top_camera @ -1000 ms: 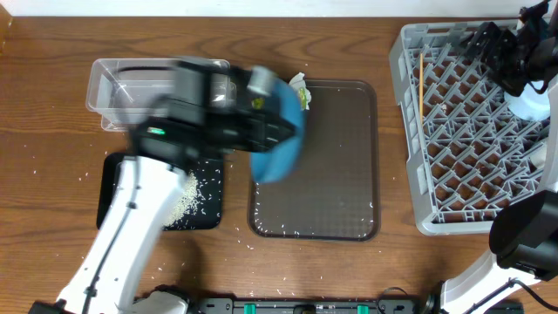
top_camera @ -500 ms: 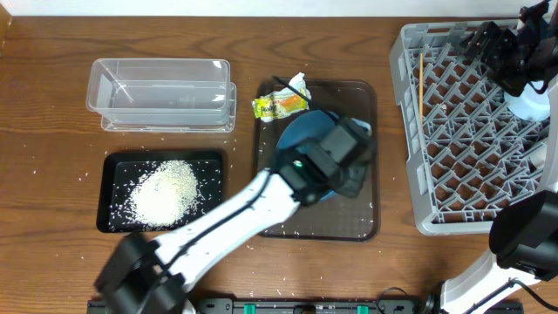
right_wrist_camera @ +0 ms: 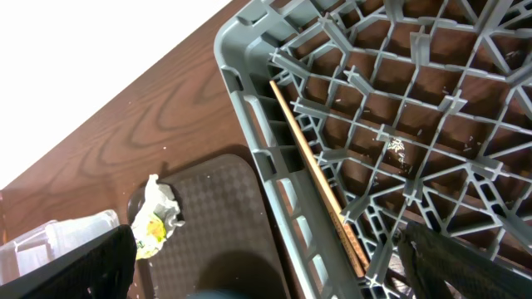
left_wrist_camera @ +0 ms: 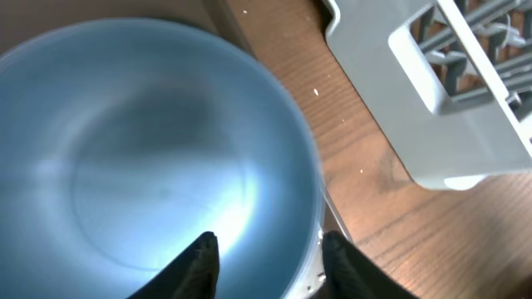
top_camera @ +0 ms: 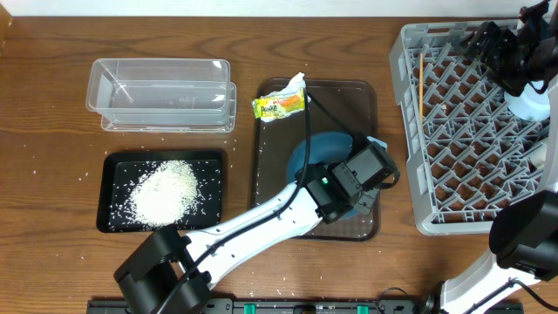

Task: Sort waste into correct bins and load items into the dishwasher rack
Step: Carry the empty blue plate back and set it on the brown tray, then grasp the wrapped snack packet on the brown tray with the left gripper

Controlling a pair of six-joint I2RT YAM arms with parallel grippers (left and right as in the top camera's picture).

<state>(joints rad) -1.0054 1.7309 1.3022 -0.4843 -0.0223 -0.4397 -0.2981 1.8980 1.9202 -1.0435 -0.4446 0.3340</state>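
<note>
My left gripper (top_camera: pixel 364 180) (left_wrist_camera: pixel 270 249) is shut on the rim of the large blue round dish (top_camera: pixel 321 155) (left_wrist_camera: pixel 150 149), one finger inside and one outside. It holds the dish over the right part of the brown serving tray, near the grey dishwasher rack (top_camera: pixel 475 131) (left_wrist_camera: pixel 440 91) (right_wrist_camera: pixel 399 124). The chopsticks (top_camera: pixel 421 83) (right_wrist_camera: pixel 320 187) lie in the rack's left side. My right gripper (top_camera: pixel 514 48) (right_wrist_camera: pixel 274 266) is open and empty above the rack's far corner. The snack wrapper (top_camera: pixel 281 103) (right_wrist_camera: pixel 154 220) lies at the serving tray's far left corner. Rice (top_camera: pixel 166 190) is piled in the black tray (top_camera: pixel 113 218). The tissue is out of view.
The clear tub (top_camera: pixel 161 92) stands behind the black tray. The brown serving tray (top_camera: pixel 357 105) (right_wrist_camera: pixel 216 224) lies mid-table. A pale round item (top_camera: pixel 529 103) sits in the rack under my right arm. Loose rice grains are scattered on the wood.
My left arm has swung right with the dish, from above the tub and black tray to over the serving tray beside the rack. The right arm has not moved.
</note>
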